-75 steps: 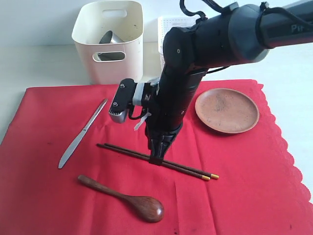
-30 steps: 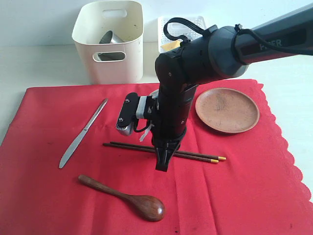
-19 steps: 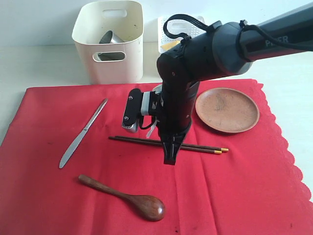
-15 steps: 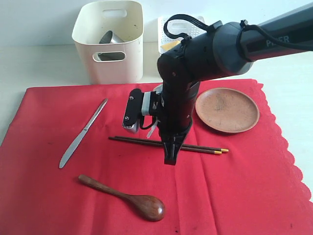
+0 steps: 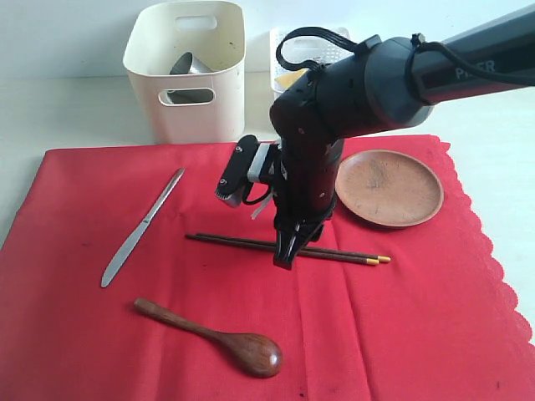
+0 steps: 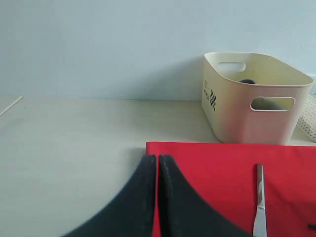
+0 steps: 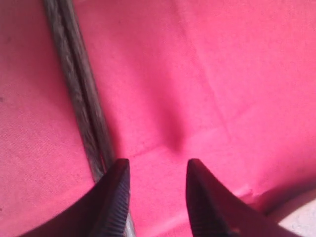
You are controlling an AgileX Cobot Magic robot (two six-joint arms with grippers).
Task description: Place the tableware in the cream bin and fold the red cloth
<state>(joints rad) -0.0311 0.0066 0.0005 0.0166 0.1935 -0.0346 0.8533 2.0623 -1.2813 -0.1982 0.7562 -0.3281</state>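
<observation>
My right gripper (image 5: 284,256) points straight down at the middle of the red cloth (image 5: 418,326). Its wrist camera shows the two fingers (image 7: 116,197) standing apart with bare red fabric between them, gripping nothing. The dark chopsticks (image 5: 238,241) lie just outside one finger; I cannot tell whether they touch it. They rest flat on the cloth as a close pair, gold tips (image 5: 380,260) pointing toward the scalloped edge.

My left gripper (image 6: 157,159) has its jaws pressed together and hangs over the cloth's border, where red meets the pale table (image 6: 74,148).

The silver table knife (image 5: 142,225) lies on the cloth to the left of the chopsticks. The dark wooden spoon (image 5: 213,336) lies nearer the camera, and the round brown plate (image 5: 389,188) sits to the right, just behind the chopsticks' gold tips.

Behind the cloth stands the cream bin (image 5: 188,113), touching the cloth's far edge or just beside it, with the steel cup (image 5: 185,65) tilted inside. A white lattice basket (image 5: 288,40) next to it is mostly hidden by my arm; something yellow shows in it.
</observation>
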